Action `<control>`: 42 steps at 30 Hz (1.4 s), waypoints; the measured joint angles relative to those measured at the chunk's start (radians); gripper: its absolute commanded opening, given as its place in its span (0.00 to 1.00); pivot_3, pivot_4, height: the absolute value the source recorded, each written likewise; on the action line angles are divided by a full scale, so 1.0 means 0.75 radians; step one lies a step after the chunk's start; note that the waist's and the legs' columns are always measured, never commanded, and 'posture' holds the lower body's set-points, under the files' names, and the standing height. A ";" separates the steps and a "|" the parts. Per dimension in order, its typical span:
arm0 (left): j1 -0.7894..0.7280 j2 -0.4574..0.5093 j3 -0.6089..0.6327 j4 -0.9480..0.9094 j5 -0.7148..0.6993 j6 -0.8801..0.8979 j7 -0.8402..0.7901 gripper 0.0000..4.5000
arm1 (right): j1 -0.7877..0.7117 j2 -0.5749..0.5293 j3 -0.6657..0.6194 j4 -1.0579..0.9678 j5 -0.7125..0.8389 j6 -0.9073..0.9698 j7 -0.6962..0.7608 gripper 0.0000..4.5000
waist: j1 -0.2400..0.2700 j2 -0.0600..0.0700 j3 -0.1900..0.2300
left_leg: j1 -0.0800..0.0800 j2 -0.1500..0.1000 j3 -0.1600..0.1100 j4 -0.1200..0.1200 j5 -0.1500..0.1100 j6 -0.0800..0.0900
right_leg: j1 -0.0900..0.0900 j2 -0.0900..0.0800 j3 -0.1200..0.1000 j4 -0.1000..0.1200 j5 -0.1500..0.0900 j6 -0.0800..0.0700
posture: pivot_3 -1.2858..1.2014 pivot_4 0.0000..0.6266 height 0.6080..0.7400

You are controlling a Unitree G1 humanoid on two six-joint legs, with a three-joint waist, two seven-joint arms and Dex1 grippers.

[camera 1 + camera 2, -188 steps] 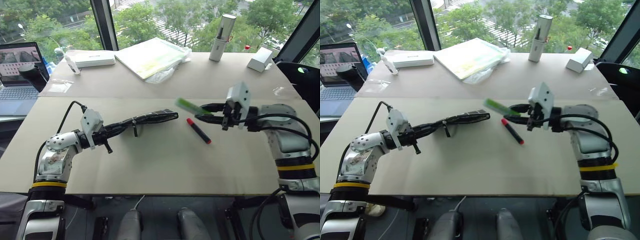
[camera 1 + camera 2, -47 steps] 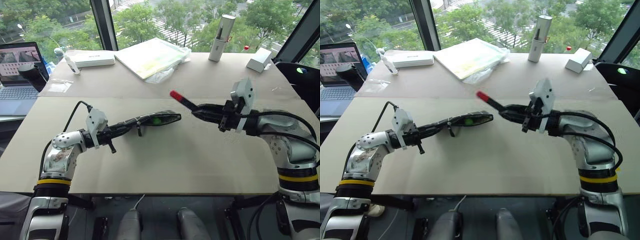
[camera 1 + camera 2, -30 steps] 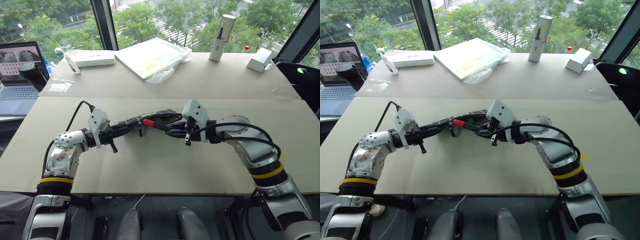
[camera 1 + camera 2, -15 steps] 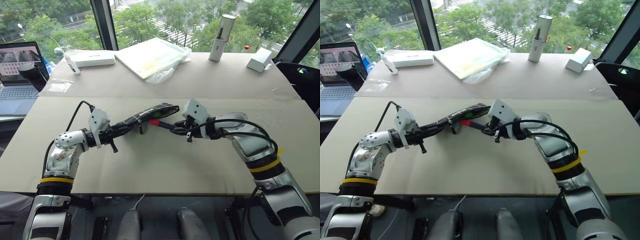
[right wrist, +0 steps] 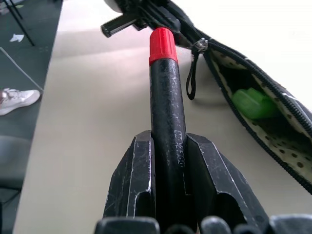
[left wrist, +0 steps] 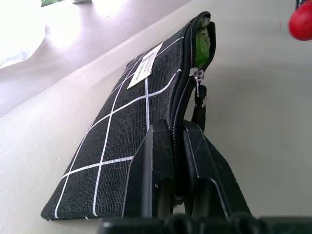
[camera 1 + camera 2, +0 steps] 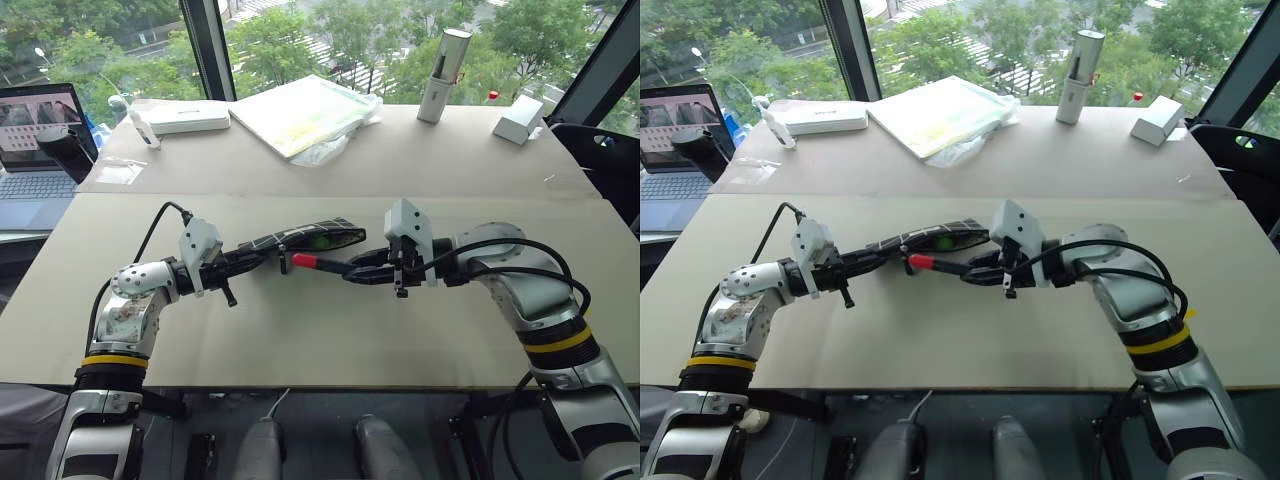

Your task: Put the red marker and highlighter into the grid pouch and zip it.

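Observation:
The grid pouch (image 7: 296, 238) hangs level above the table, with my left gripper (image 7: 260, 257) shut on its zipper edge (image 6: 176, 117). Its far end gapes open, and the green highlighter (image 5: 253, 103) lies inside the mouth. The zipper pull (image 6: 200, 95) dangles below that opening. My right gripper (image 7: 352, 272) is shut on the red marker (image 7: 320, 264). The marker's red cap (image 5: 162, 43) points toward my left arm. It sits just in front of and below the pouch's open edge, outside the pouch.
A laptop (image 7: 35, 150) stands at the far left. Along the back of the table are a white box (image 7: 185, 118), a wrapped book (image 7: 305, 112), a white cylinder (image 7: 445, 62) and a small white box (image 7: 520, 118).
My right gripper has drawn back to the right with the marker. Its red cap has dropped from the pouch's mouth to just in front of it. The left arm holds still.

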State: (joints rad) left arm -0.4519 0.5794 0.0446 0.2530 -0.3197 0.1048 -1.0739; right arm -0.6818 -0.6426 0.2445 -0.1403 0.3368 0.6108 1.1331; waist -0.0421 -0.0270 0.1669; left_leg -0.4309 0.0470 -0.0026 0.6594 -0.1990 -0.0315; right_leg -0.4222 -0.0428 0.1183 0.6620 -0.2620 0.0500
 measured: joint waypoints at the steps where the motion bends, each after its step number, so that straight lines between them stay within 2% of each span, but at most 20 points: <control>1: 0.000 -0.001 -0.001 0.000 0.000 0.000 0.000 0.00 | -0.007 0.004 0.000 0.012 -0.005 0.000 -0.013 0.12 | 0.000 0.000 0.000 | 0.000 0.000 0.000 0.000 0.000 0.000 | 0.000 0.000 0.000 0.000 0.000 0.000 | 0.52 0.24 0.93; 14: 0.001 -0.002 -0.007 -0.005 0.004 0.001 -0.006 0.00 | -0.089 0.095 0.039 0.227 -0.140 -0.042 -0.099 0.12 | 0.001 0.000 0.000 | 0.000 0.000 0.000 0.000 0.000 0.000 | 0.000 0.000 0.000 0.000 0.000 0.000 | 0.52 0.24 0.93; 34: 0.027 -0.006 -0.015 -0.058 0.004 0.008 0.004 0.00 | -0.196 0.093 0.086 0.497 -0.394 -0.220 -0.125 0.12 | -0.001 0.000 0.000 | 0.000 0.000 0.000 0.000 0.000 0.000 | -0.001 0.000 0.000 0.000 0.000 0.000 | 0.52 0.24 0.93; 42: 0.026 -0.017 -0.030 -0.057 0.004 0.008 0.001 0.00 | -0.269 0.203 0.220 0.500 -0.533 -0.282 -0.152 0.12 | -0.004 0.000 0.000 | 0.000 0.000 0.000 0.000 0.000 0.000 | -0.002 0.000 0.000 0.001 0.000 0.000 | 0.52 0.24 0.93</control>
State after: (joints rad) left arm -0.4321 0.5663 0.0221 0.2102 -0.3164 0.1110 -1.0728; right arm -0.8838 -0.4904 0.4097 0.2347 -0.0627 0.3991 1.0190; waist -0.0454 -0.0270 0.1669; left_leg -0.4311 0.0469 -0.0023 0.6592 -0.1990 -0.0315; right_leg -0.4235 -0.0428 0.1185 0.6629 -0.2619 0.0499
